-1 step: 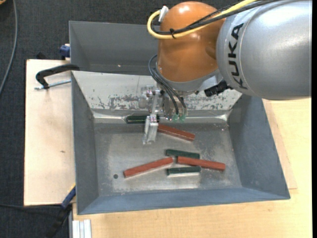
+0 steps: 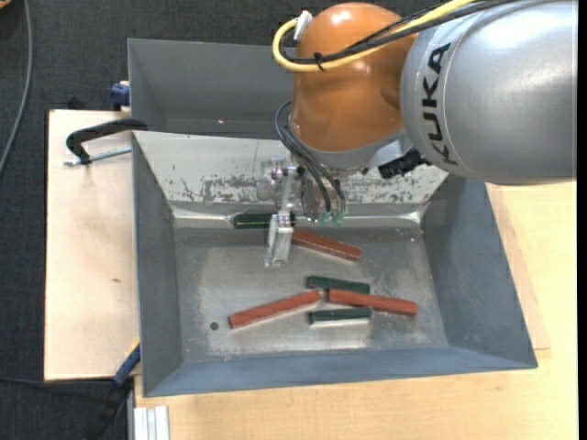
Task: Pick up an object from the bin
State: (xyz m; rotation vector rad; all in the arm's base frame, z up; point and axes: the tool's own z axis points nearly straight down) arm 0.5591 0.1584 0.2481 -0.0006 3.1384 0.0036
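**Gripper low at the back of the bin, between a green stick and a red one**

From where I stand, the gripper hangs almost straight down under the orange wrist cover, its tip close to the bin floor near the back wall. Whether it is open or closed I cannot tell from this angle, and I see nothing clearly gripped in it.

Two things lie right by it. A short red stick lies just to its right, running away and slightly toward the front; its near end is at the gripper's tip, though I cannot say whether they touch. A dark green stick lies flat along the foot of the back wall, its right end passing behind the gripper.

Well apart from the gripper, toward the front, lie the rest: a long red stick set at a slant, and to its right a small cluster of a green stick, another red stick and a pale-edged green stick packed close together.

The bin is grey metal with sloping walls, its floor dull and speckled and its back wall scratched. The silver arm reaches in from the right, with a yellow cable looped over it. Dark matting lies beyond the bin.
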